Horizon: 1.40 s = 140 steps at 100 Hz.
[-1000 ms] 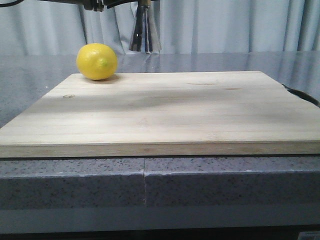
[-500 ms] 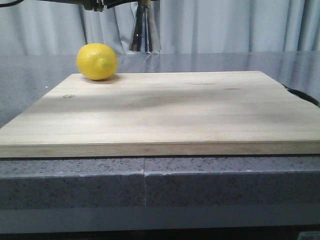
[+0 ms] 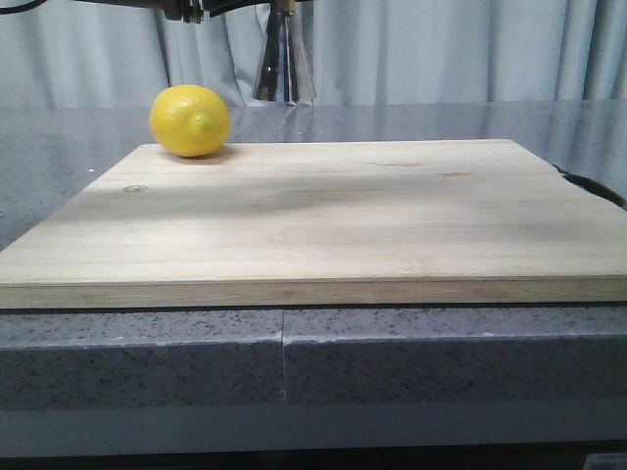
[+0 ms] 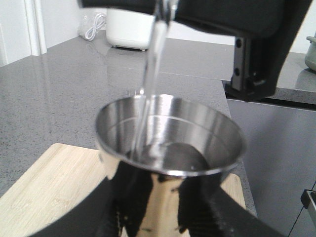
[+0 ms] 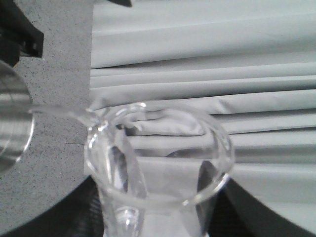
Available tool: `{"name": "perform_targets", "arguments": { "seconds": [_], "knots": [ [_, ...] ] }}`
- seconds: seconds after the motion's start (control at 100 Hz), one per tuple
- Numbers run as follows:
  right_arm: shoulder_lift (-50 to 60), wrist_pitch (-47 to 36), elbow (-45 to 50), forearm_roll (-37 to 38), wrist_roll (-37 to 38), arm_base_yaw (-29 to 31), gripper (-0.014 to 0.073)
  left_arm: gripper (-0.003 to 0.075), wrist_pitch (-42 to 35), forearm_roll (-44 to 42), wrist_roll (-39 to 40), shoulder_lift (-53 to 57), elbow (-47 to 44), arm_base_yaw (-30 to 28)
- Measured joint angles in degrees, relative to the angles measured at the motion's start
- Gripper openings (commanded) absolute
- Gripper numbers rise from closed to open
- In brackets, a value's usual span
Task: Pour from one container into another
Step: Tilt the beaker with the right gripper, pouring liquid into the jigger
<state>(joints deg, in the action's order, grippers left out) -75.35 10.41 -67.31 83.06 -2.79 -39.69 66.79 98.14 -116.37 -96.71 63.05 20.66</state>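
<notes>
The steel jigger (image 4: 170, 143) stands upright between the black fingers (image 4: 84, 219) of my left gripper (image 4: 165, 197), which is shut on its waist. A thin stream of clear liquid (image 4: 150, 64) falls into its open top cup, where a little liquid lies. In the right wrist view, the clear glass beaker (image 5: 158, 158) is tilted, its lip toward the jigger's rim (image 5: 10, 118), and my right gripper (image 5: 158, 210) is shut on it. In the front view only the jigger's lower cone (image 3: 283, 64) shows, held high above the table's far side.
A yellow lemon (image 3: 189, 119) sits on the far left corner of a wooden cutting board (image 3: 323, 215) on the grey speckled counter. A dark object (image 3: 593, 186) lies by the board's right edge. A white appliance (image 4: 131, 29) stands far back.
The jigger's lower cone has held still. The lemon and board have not moved.
</notes>
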Motion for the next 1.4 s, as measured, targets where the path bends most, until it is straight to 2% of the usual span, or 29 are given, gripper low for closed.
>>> {"name": "perform_targets", "arguments": {
  "seconds": [0.32, 0.92, 1.18, 1.32, 1.4],
  "knots": [
    [0.0, -0.2, 0.0, 2.7, 0.0, 0.0, 0.0324, 0.0237, 0.0, 0.0, 0.0, 0.0, 0.0, 0.0],
    [0.0, -0.2, 0.0, 3.0, 1.0, 0.0, 0.0324, 0.0237, 0.0, 0.0, 0.0, 0.0, 0.0, 0.0],
    [0.0, 2.2, 0.0, 1.1, 14.2, 0.0, 0.0324, 0.0237, 0.0, 0.0, 0.0, 0.0, 0.0, 0.0],
    [0.0, 5.4, 0.0, 0.5, 26.2, 0.2, 0.0324, 0.0237, 0.0, 0.0, 0.0, 0.0, 0.0, 0.0],
    [0.0, 7.6, 0.0, 0.3, 35.8, 1.3, 0.0324, 0.0237, 0.0, 0.0, 0.0, 0.0, 0.0, 0.0]
  ]
}}
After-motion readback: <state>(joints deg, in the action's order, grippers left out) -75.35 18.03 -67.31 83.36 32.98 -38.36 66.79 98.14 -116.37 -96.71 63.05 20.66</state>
